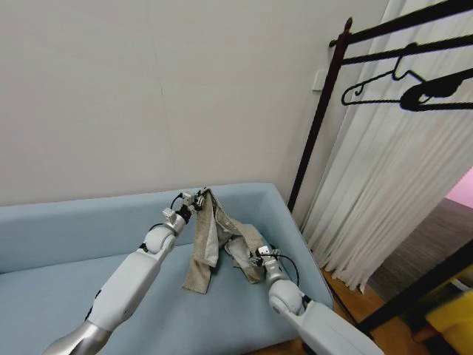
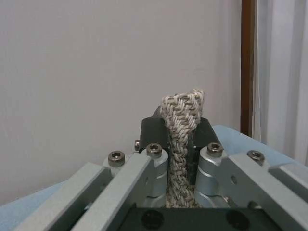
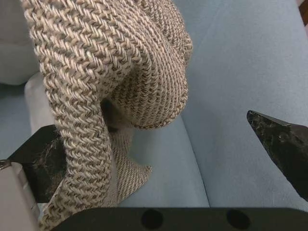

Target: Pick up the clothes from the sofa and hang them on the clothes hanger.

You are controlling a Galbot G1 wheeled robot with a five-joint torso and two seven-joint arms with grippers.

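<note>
A beige knitted garment [image 1: 214, 240] hangs in a long fold above the light blue sofa [image 1: 66, 288]. My left gripper [image 1: 201, 198] holds its top end up near the backrest; in the left wrist view the jaws [image 2: 182, 139] are shut on a strip of knit [image 2: 182, 110]. My right gripper [image 1: 260, 254] sits low at the garment's other end on the seat. In the right wrist view it [image 3: 149, 130] is open, with the knit [image 3: 110, 67] draped against one black finger [image 3: 38, 159] and the other finger [image 3: 284, 144] apart from it.
A dark clothes rack [image 1: 318, 118] stands right of the sofa, with a thick black hanger [image 1: 436, 92] and a thin wire one [image 1: 377, 83] on its top bars. White curtains [image 1: 384, 200] hang behind it. A plain wall backs the sofa.
</note>
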